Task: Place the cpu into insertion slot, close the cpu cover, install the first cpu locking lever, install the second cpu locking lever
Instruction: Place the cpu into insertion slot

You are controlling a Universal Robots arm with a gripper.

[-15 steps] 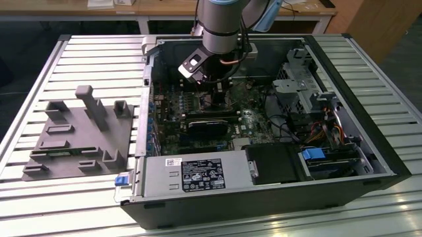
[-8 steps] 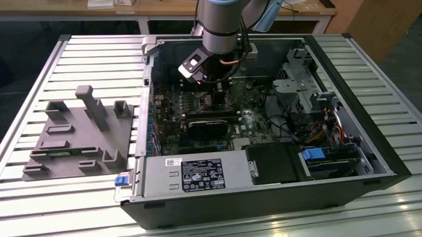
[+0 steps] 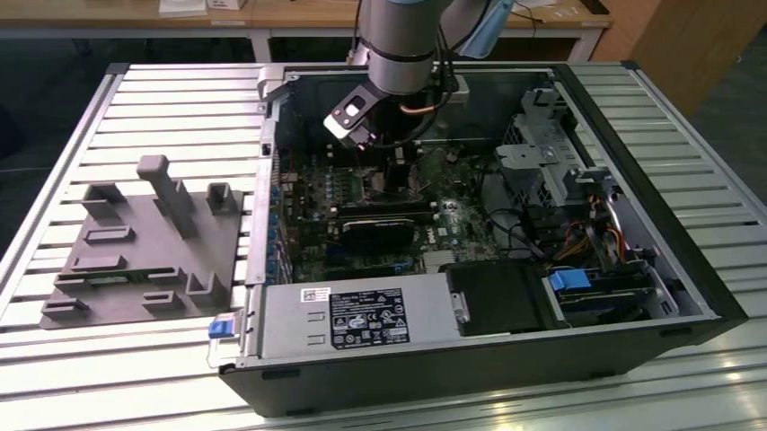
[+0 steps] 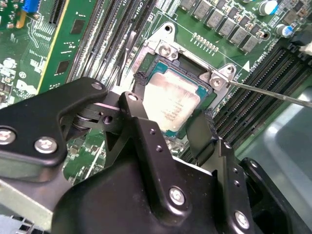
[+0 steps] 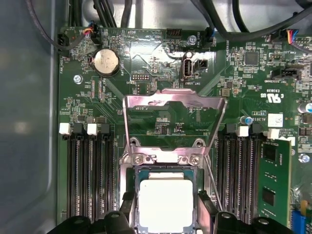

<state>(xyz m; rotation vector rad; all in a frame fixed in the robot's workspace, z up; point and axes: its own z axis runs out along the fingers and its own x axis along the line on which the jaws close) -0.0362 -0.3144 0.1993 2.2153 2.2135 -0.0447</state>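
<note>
Exterior view first: the arm (image 3: 401,45) is seen reaching down into an open computer case (image 3: 671,269), low over the motherboard (image 3: 359,193). The case is laid open side up on a slatted metal desk (image 3: 156,99), and a grey moulded fixture (image 3: 144,242) is set beside it at the exterior view's left. A wooden desk (image 3: 300,13) can be made out at the back of the room.

Over to the second wrist view: the pincer (image 4: 171,103) is found astride the cpu (image 4: 170,95), which appears seated flat in the insertion slot (image 4: 165,48). The pincer is spread to about the chip's width. Whether the chip is clamped or has been let go cannot be told. A thin locking lever (image 4: 273,92) is seen standing out to one side, unlatched.

Now the first wrist view: the cpu cover (image 5: 175,100) is shown hinged open, well clear of the chip, with green board visible through its window. Black memory slots (image 5: 90,180) are ranged on both sides of the socket.

The placing step is judged to be in hand and nearly done. The cover is not yet closed and neither lever is installed. Closing the cover would call for the pincer to be clear of the socket without the chip being disturbed.
</note>
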